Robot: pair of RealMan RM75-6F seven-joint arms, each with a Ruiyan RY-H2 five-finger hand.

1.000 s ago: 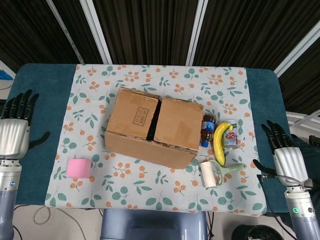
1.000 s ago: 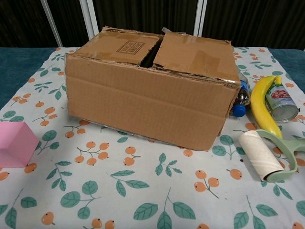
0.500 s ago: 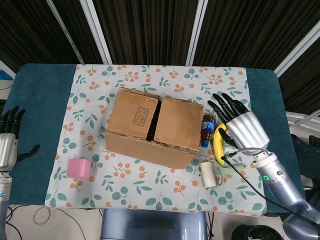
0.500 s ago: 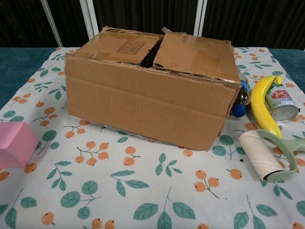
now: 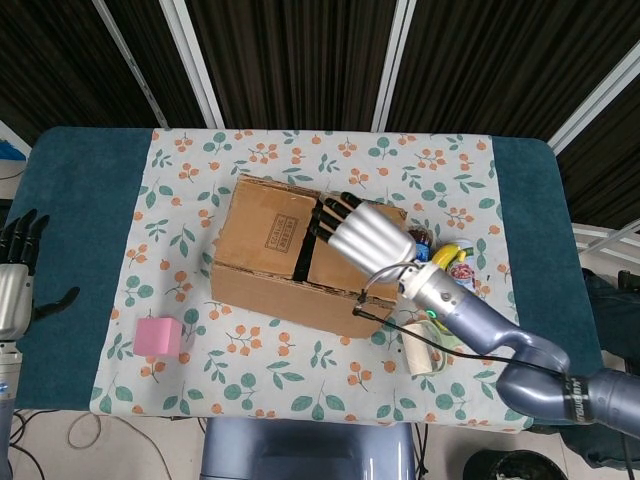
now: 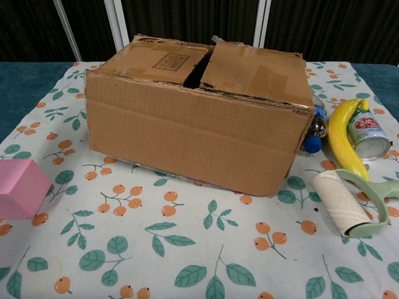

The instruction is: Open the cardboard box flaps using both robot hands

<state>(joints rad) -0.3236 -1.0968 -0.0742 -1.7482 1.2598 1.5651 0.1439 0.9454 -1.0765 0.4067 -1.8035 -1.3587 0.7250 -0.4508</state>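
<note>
The cardboard box sits near the middle of the floral tablecloth, its two top flaps lying almost flat with a dark seam between them; the task is in its reaching step, with neither flap lifted yet. In the head view the right hand appears over the right flap, fingers partly curled and holding nothing, their tips towards the seam; whether it touches the cardboard cannot be told from above. The left hand is at the far left edge of the table, well apart from the box, fingers apart and empty.

My judgement: the next move calls for the right fingertips to slip under the right flap's inner edge at the seam, while the left hand comes across to the left flap; the edges are ragged and the right flap sits a little raised, which should give a purchase.

The chest view shows no hand at all, though it shows the box's front wall, the gap at the seam, and the slightly lifted right flap far better; it also gives a clear look at the banana, the tin can, the bottle beside the box, the lint roller, and the pink block; the head view alone shows both hands.
</note>
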